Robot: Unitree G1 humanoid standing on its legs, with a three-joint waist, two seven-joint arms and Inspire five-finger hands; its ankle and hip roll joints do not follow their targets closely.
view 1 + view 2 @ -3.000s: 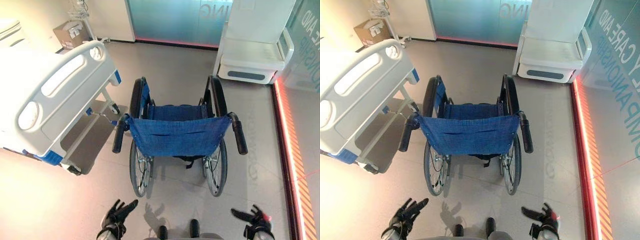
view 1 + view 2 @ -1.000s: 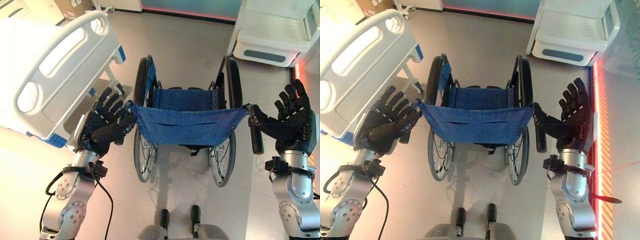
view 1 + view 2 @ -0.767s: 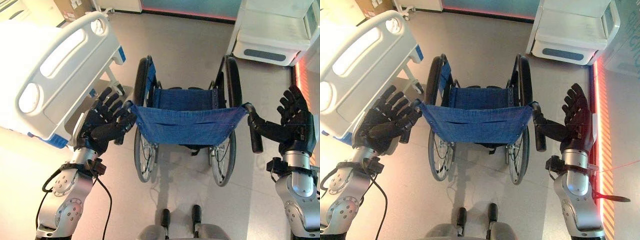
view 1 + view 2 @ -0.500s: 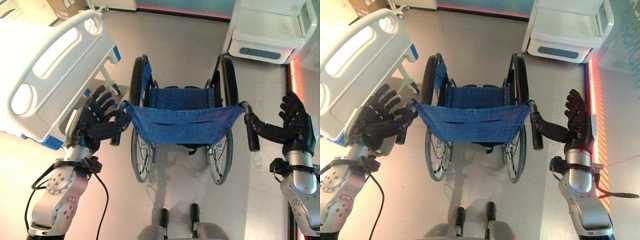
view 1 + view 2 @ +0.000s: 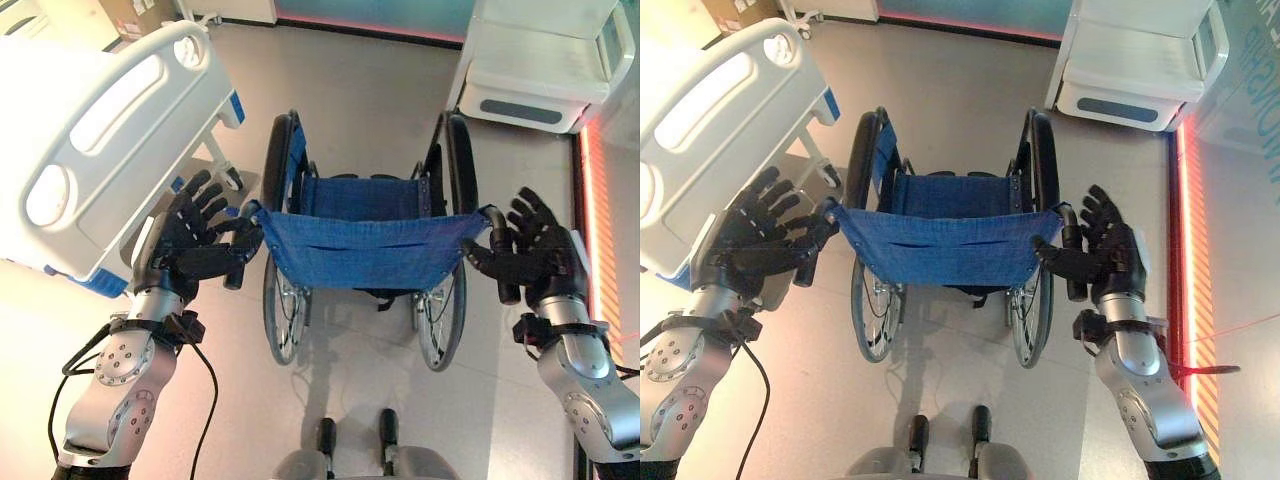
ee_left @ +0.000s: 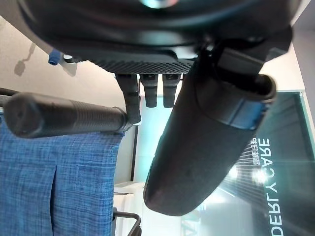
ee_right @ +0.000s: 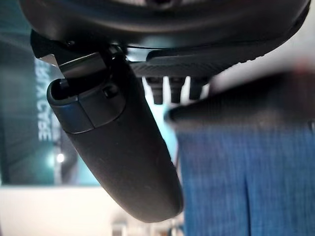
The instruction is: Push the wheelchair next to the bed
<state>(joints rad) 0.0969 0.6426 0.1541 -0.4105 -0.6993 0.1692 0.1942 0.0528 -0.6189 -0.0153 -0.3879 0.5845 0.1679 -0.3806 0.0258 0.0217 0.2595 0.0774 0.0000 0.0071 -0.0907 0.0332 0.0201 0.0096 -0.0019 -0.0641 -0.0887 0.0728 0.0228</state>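
Note:
A wheelchair with a blue fabric back [image 5: 370, 250] and black wheels stands in the middle of the floor, facing away from me. The white bed [image 5: 100, 140] with blue corners is at its left. My left hand [image 5: 190, 250] is open, its fingers spread, palm beside the left push handle [image 5: 233, 277]. In the left wrist view the left push handle [image 6: 64, 115] lies to the left of the straight fingers [image 6: 150, 91]. My right hand [image 5: 540, 255] is open too, with its thumb reaching across the right push handle [image 5: 1072, 275]. The right push handle [image 7: 246, 101] shows just past the palm.
A white cabinet-like unit [image 5: 540, 70] stands at the back right. A red-lit strip [image 5: 592, 220] runs along the floor on the right. A cardboard box [image 5: 135, 12] sits behind the bed. Bare floor lies between the wheelchair and the glass wall [image 5: 370, 10].
My right hand has moved inward from the right until it is at the right push handle. The left hand has come up to the left handle and stayed there.

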